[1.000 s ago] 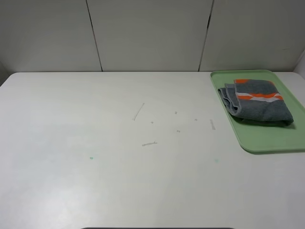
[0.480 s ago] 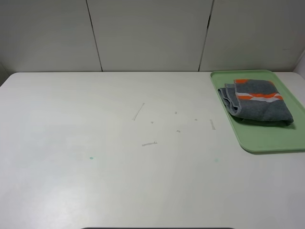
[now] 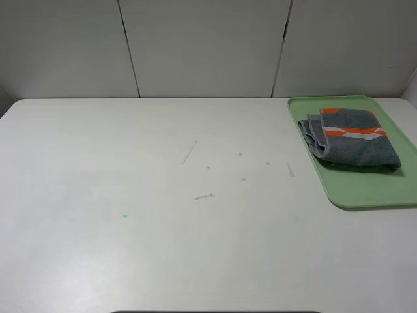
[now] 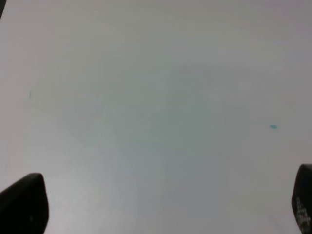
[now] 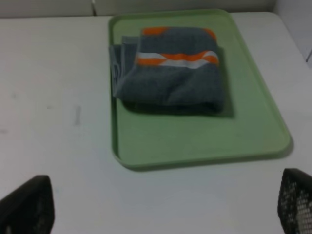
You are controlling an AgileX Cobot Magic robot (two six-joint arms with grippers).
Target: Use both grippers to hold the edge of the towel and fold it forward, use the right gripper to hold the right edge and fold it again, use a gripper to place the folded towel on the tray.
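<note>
Nothing appears to have shifted — the folded towel (image 3: 352, 139) lies as before.

The high camera looks down and across the white table (image 3: 163, 228) toward the panelled back wall (image 3: 202, 45), from far enough to take in most of the tabletop, with the green tray (image 3: 365, 192) at its right edge. The left wrist camera hangs close over bare tabletop, pointing steeply down, its end effector (image 4: 161, 209) tips just inside the frame's corners. The right wrist camera sits farther back, angled forward at the tray and the folded towel (image 5: 168, 68) on it, the part it shares with the high view.
</note>
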